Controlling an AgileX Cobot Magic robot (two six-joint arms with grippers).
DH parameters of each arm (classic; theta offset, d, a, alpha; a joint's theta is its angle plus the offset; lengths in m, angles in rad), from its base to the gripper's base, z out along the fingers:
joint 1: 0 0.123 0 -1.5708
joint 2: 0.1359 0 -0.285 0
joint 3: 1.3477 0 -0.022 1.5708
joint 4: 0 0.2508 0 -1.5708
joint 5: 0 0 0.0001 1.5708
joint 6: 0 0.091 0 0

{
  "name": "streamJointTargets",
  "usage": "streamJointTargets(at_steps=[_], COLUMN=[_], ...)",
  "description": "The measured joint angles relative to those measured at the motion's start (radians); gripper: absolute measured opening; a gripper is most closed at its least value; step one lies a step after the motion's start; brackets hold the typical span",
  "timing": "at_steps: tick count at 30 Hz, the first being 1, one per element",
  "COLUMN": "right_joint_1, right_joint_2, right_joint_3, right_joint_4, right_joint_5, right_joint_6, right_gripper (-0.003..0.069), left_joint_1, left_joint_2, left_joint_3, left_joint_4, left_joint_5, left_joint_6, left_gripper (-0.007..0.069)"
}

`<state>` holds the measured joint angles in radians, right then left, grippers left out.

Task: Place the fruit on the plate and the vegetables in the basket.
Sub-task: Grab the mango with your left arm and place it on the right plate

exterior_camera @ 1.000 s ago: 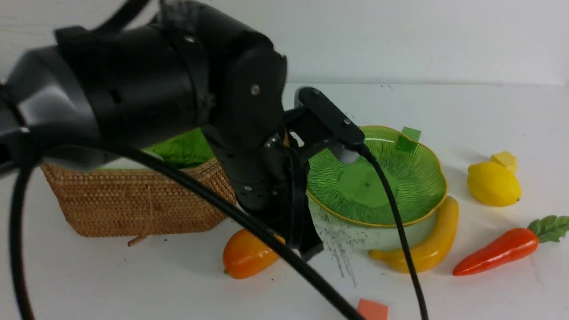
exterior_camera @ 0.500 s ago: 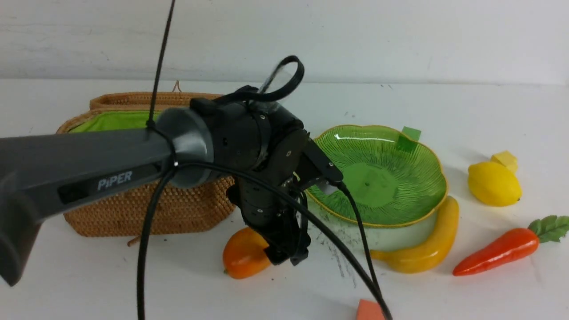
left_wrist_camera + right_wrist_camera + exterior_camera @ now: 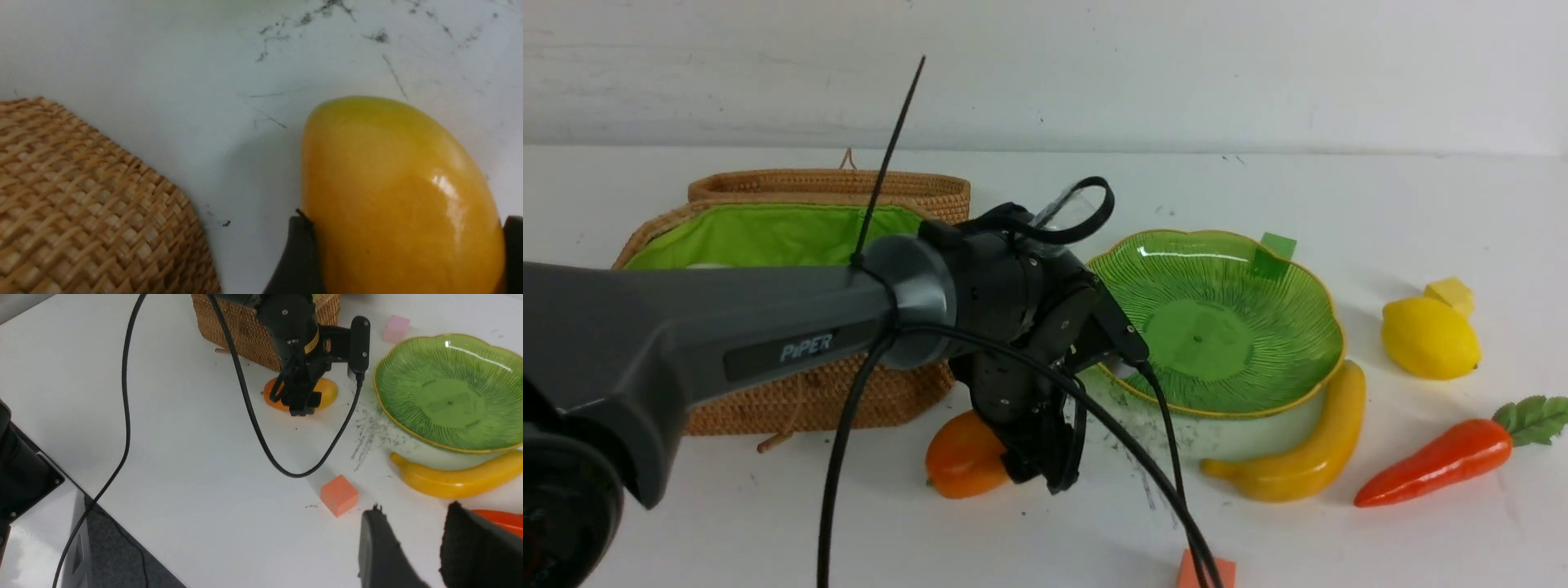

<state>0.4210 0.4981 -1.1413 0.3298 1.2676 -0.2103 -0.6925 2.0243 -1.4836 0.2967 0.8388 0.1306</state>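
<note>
The mango (image 3: pixel 960 465) lies on its side on the table (image 3: pixel 1421 204), toward the near edge, just off the near right corner of the basket (image 3: pixel 898 400) and apart from the plate (image 3: pixel 1290 286). The left arm reaches down over it, and the left fingers (image 3: pixel 298 261) stand wide apart with the middle of the mango between them. One dark finger sits against each flank, flush with the glossy skin. Whether they are clamped on it or only touching, I cannot tell. The right fingers (image 3: pixel 380 547) hang apart above the table's near right part, an open gap between them. The banana (image 3: pixel 1307 465) curves just beside the plate's near side, with the lemon (image 3: pixel 1429 337) and carrot (image 3: pixel 1437 461) lying toward the right edge
</note>
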Motion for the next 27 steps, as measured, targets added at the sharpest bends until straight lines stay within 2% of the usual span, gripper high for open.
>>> streamJointTargets(at_steps=[5,17,27], right_joint_1=[0.0,0.0,0.0], right_joint_2=[0.0,0.0,0.0], right_joint_3=[0.003,0.003,0.003], right_joint_4=[0.0,0.011,0.008], right_joint_5=[0.0,0.0,0.0], right_joint_6=[0.001,0.002,0.001], right_gripper=[0.0237,0.0237,0.0237], left_joint_1=[0.001,0.002,0.001], left_joint_2=[0.004,-0.022,-0.204], left_joint_3=[-0.005,-0.004,0.006], left_joint_4=[-0.022,-0.107,-0.133], left_joint_5=[0.013,0.072,0.078], left_joint_6=[0.0,0.001,0.021], left_gripper=[0.0541,0.054,0.054])
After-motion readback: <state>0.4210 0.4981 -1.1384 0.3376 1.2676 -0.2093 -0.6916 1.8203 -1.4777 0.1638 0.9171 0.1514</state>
